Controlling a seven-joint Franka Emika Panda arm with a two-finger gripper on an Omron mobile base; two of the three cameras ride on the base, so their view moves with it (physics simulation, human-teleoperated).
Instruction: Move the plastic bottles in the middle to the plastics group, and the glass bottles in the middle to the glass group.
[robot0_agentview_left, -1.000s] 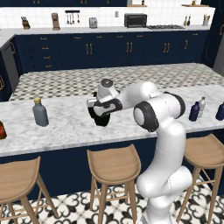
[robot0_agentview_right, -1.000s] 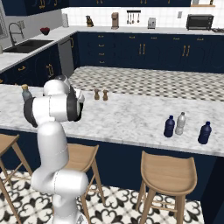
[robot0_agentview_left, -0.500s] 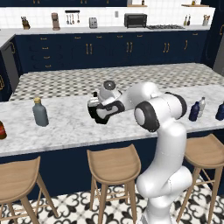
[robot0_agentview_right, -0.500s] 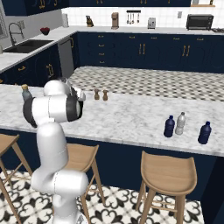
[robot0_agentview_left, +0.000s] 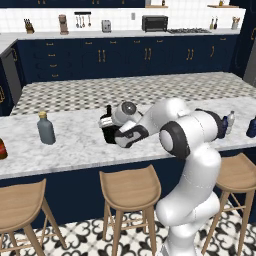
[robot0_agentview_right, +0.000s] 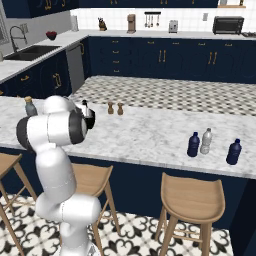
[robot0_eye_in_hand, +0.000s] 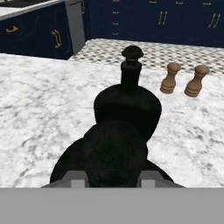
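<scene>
Two squat glossy black glass bottles stand close together mid-counter. In the hand view the near glass bottle (robot0_eye_in_hand: 114, 151) sits between my fingertips, and the other glass bottle (robot0_eye_in_hand: 129, 107) stands upright right behind it. My gripper (robot0_eye_in_hand: 113, 178) is shut on the near one, low over the marble; from the left my gripper (robot0_agentview_left: 112, 131) covers most of that bottle (robot0_agentview_left: 108, 137). The glass group, a grey bottle with a tan cap (robot0_agentview_left: 46, 129) and a reddish-brown bottle (robot0_agentview_left: 1, 149), stands far left. Two navy bottles (robot0_agentview_right: 193, 144) (robot0_agentview_right: 233, 152) and a silver-grey bottle (robot0_agentview_right: 205, 141) stand together far right.
Two small brown shakers (robot0_eye_in_hand: 169, 78) (robot0_eye_in_hand: 195, 81) stand just behind the black bottles. The marble counter (robot0_agentview_left: 75, 150) runs left to right, with wooden stools (robot0_agentview_left: 130, 187) under its front edge. A patterned tile floor lies behind.
The jaws have closed around the near black bottle. The arm has visibly moved, and both black bottles still stand mid-counter.
</scene>
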